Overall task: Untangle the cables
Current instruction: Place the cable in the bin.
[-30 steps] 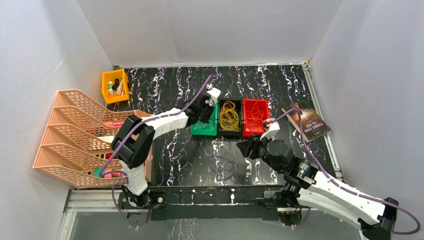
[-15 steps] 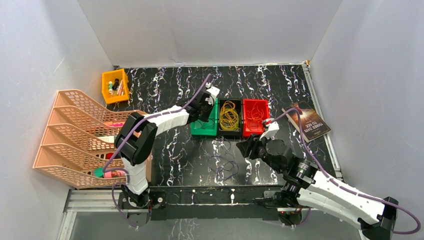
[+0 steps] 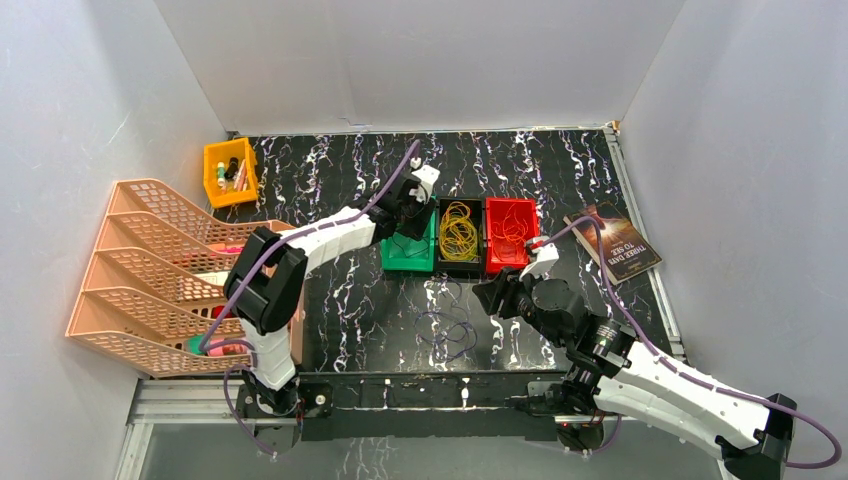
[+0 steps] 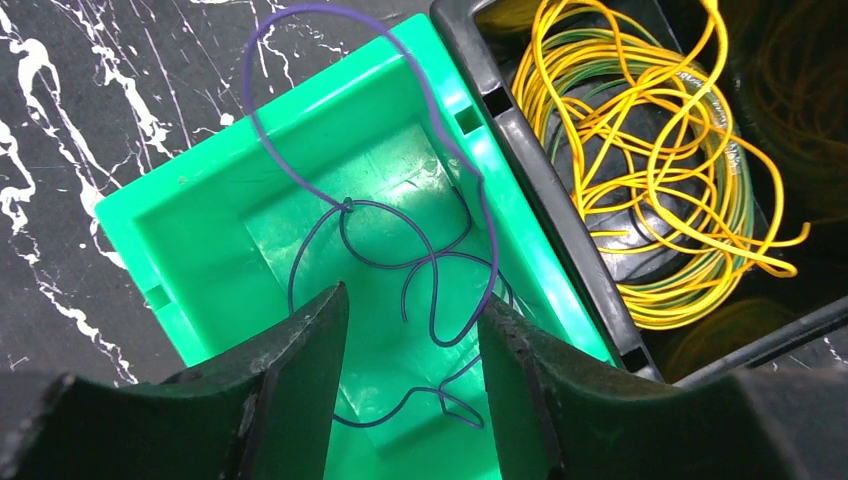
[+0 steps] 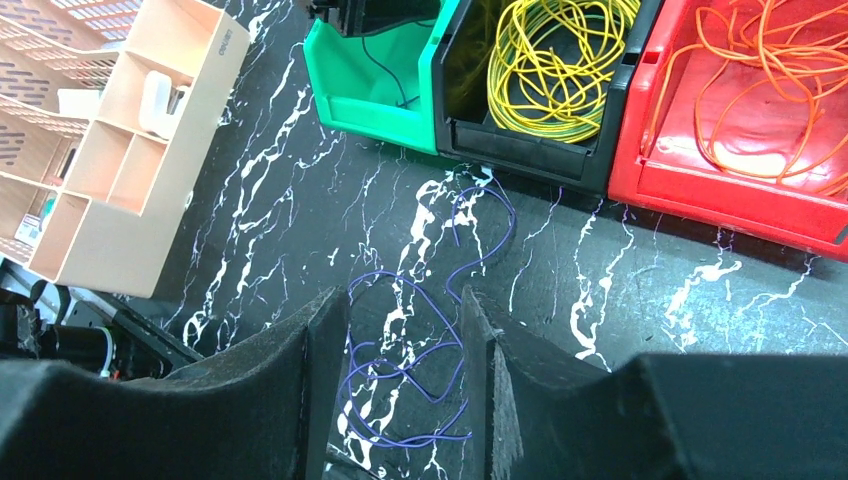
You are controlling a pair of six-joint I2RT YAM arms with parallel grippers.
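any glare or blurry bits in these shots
Left wrist: glare on the green bin floor, black bin right side lost in shadow. Right wrist: the end effector fingers look soft, the rest sharp. Top external: even light, loose purple cable barely visible on the marbled table.

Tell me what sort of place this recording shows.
Probably a robot lab test cell: plain white panels enclose a marble-patterned table, where a green bin, a black bin and a red bin hold sorted cables.

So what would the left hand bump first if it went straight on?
Probably the purple cable lying in the green bin, then the bin's floor. The left hand points down into that bin, though depth is hard to judge.
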